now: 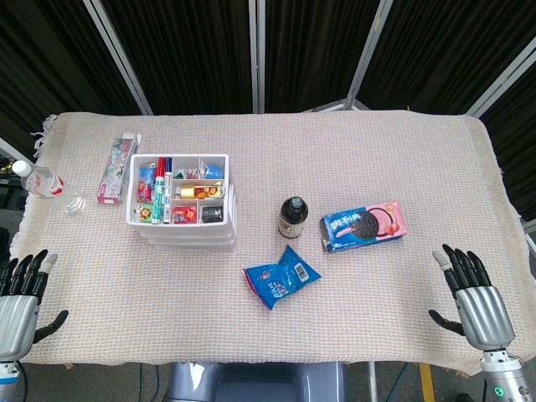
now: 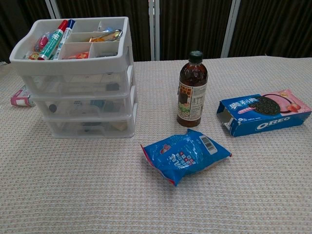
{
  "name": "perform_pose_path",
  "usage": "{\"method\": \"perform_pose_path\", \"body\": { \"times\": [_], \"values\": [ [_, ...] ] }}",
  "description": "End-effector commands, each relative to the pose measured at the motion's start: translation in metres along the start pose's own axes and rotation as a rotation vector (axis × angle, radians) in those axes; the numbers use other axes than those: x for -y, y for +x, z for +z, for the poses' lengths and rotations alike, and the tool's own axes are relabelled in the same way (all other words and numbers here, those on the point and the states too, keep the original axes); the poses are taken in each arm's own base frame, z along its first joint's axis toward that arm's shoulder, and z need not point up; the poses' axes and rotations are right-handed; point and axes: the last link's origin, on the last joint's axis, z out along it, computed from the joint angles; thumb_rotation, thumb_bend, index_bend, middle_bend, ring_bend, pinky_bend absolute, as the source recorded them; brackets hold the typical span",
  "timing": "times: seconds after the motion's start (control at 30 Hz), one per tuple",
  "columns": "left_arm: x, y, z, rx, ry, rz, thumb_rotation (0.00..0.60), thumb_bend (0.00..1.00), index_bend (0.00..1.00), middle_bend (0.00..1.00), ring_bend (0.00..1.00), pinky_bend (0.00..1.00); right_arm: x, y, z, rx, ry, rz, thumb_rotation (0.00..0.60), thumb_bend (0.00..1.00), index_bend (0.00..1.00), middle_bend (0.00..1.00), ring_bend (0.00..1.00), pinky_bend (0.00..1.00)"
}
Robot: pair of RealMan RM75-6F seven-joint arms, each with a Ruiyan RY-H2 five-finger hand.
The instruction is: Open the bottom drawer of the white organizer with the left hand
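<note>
While bottom drawer (image 2: 87,126) sits closed, left hand (image 1: 18,301), right hand (image 1: 473,297), fingers released.

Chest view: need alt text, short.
White plastic three-drawer organizer, all drawers shut, stands at left on a beige woven tablecloth. To its right: brown glass bottle, blue Oreo box, blue snack bag in front. No hands visible.

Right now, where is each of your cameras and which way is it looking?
Head view: sits high, looks down on the whole table; my left hand and right hand show at the near corners, fingers apart.
Chest view: sits low at the table's near edge, looks forward across it at the white organizer; none of my body shows.
Both see the organizer, brown bottle, Oreo box and blue snack bag.
</note>
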Motion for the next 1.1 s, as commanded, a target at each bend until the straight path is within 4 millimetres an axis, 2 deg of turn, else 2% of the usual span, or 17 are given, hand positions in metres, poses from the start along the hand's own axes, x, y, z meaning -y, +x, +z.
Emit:
{"method": "perform_pose_path", "body": {
  "times": [0.03,0.13,0.2,0.27,0.33,0.43,0.53,0.83,1.1],
  "values": [
    [-0.001,-0.002,0.001,0.004,-0.002,-0.009,0.600,0.22,0.00,0.00,0.00,0.00,0.000,0.000,0.000,0.000,0.000,0.001,0.600,0.02,0.00,0.00,0.00,0.00],
    [-0.005,-0.004,0.004,-0.012,-0.009,-0.063,0.600,0.24,0.00,0.00,0.00,0.01,0.000,0.000,0.000,-0.001,-0.001,0.002,0.600,0.02,0.00,0.00,0.00,0.00],
    [-0.010,-0.007,0.007,-0.031,-0.019,-0.128,0.600,0.30,0.00,0.03,0.07,0.09,0.000,0.001,0.000,-0.001,-0.002,0.003,0.600,0.02,0.00,0.00,0.00,0.00],
    [-0.014,-0.009,0.009,-0.053,-0.030,-0.192,0.600,0.42,0.00,0.20,0.28,0.26,-0.001,0.001,0.000,-0.002,-0.002,0.002,0.600,0.02,0.00,0.00,0.00,0.00],
    [-0.017,-0.012,0.012,-0.071,-0.044,-0.249,0.600,0.52,0.00,0.48,0.52,0.42,-0.002,0.002,0.000,-0.004,-0.004,0.006,0.600,0.02,0.00,0.00,0.00,0.00],
    [-0.024,-0.019,0.014,-0.052,-0.073,-0.314,0.600,0.56,0.00,0.64,0.66,0.51,-0.002,0.004,0.000,-0.013,-0.004,0.011,0.600,0.02,0.00,0.00,0.00,0.00],
    [-0.035,-0.027,0.015,0.026,-0.106,-0.412,0.600,0.61,0.00,0.70,0.71,0.55,-0.002,0.005,-0.001,-0.013,-0.006,0.014,0.600,0.02,0.00,0.00,0.00,0.00],
    [-0.068,-0.042,0.023,0.378,-0.189,-0.768,0.600,0.70,0.00,0.72,0.73,0.58,-0.002,0.007,-0.003,-0.015,0.000,0.019,0.600,0.02,0.00,0.00,0.00,0.00],
    [-0.080,-0.050,0.042,0.464,-0.167,-0.879,0.600,0.71,0.00,0.73,0.74,0.58,-0.001,0.007,-0.003,-0.011,0.004,0.022,0.600,0.02,0.00,0.00,0.00,0.00]
  ]
}}
